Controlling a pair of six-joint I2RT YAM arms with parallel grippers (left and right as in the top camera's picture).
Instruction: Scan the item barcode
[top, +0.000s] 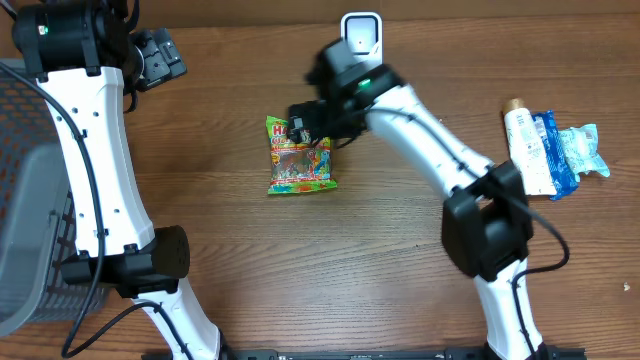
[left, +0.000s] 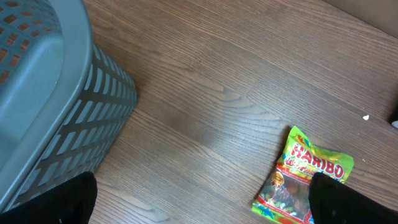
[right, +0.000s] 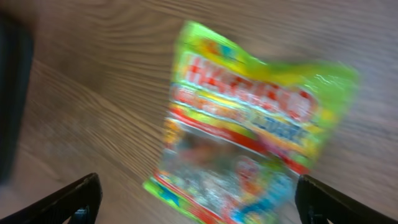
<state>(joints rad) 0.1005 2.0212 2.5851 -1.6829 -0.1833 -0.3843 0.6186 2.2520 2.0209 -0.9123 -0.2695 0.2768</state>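
Two risks face you: the glossy candy bag (top: 300, 162) could slide or crumple under a poor pinch, hiding its barcode from the scanner (top: 361, 35). It lies flat on the worktop (top: 400, 260) near the scanner, directly beneath your right gripper (right: 198, 185), which gapes wide, holding nothing.

Green, red and yellow candy bag (top: 300, 172), grey slotted basket (left: 59, 99), brown wood-grain table (left: 217, 74).

The left arm (top: 95, 150) and right arm (top: 425, 125) have white shells, black joints, trailing black cables (top: 566, 250).
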